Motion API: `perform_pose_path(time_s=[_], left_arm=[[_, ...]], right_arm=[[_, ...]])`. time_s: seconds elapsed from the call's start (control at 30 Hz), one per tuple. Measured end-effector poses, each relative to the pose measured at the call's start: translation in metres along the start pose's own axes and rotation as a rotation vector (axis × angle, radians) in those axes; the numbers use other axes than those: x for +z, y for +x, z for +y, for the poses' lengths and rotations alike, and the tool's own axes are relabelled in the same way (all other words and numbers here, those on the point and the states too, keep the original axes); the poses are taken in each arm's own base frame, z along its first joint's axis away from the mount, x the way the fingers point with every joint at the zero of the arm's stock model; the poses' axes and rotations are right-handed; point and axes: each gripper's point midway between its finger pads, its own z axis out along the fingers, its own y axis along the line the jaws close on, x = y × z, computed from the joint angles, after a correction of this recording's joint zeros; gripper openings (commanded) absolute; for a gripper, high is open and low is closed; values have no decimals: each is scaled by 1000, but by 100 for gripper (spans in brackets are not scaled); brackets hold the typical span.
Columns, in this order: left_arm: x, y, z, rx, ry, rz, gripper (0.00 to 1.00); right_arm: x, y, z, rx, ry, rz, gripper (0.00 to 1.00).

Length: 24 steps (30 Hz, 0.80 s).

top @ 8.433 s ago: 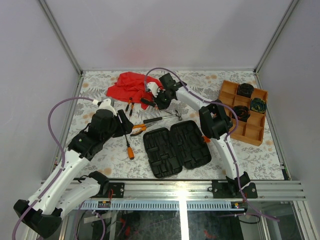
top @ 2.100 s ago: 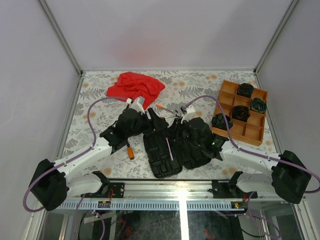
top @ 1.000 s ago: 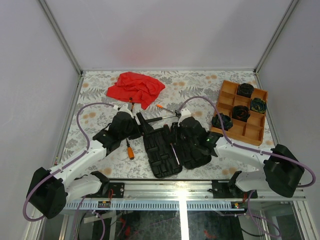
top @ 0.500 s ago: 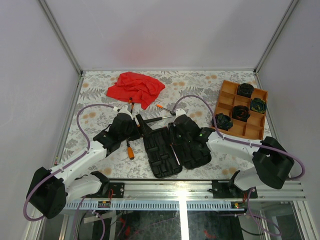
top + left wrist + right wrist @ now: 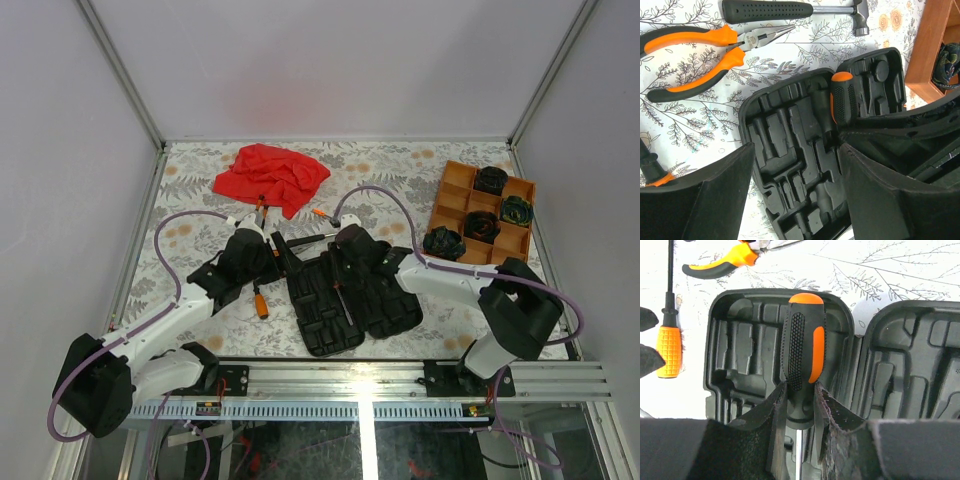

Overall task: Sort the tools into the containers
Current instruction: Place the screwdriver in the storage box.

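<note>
The open black tool case (image 5: 385,300) lies at the near middle; it also shows in the left wrist view (image 5: 790,150) and the right wrist view (image 5: 740,365). My right gripper (image 5: 340,272) (image 5: 799,400) is shut on an orange-and-black screwdriver (image 5: 802,345) (image 5: 842,102), held over the case's left half with its shaft (image 5: 346,303) pointing toward me. My left gripper (image 5: 283,252) (image 5: 795,200) is open and empty at the case's left edge. The pliers (image 5: 695,50), the hammer (image 5: 790,9) and an orange-handled screwdriver (image 5: 260,300) (image 5: 667,345) lie on the table.
The orange tray (image 5: 505,255) stands at the right with several dark coils, one greenish (image 5: 517,210). A red cloth (image 5: 270,175) lies at the back. A thin orange-tipped screwdriver (image 5: 320,213) lies behind the case.
My right gripper has moved from near the cloth toward the near side and now holds the screwdriver over the case's left half. The left arm has moved down and toward the case.
</note>
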Motion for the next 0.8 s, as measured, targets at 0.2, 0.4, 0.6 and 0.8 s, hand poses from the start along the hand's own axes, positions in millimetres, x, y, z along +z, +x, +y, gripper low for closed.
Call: perform_pose_path(time_s=[0.2,0.4,0.6,0.8], left_arm=[[1,3,3,0,-7,6,66],[1,6,7,0,-14,13,66],[1,6,7,0,-14,13,65],[2,7,7,0,-16,16,65]], right_arm=[[8,1,-6,-3,42,13,0],[14,11,-16,-1,90,44,1],[18,13,-18,4,99,49,4],[22,11,-16,12,99,49,9]])
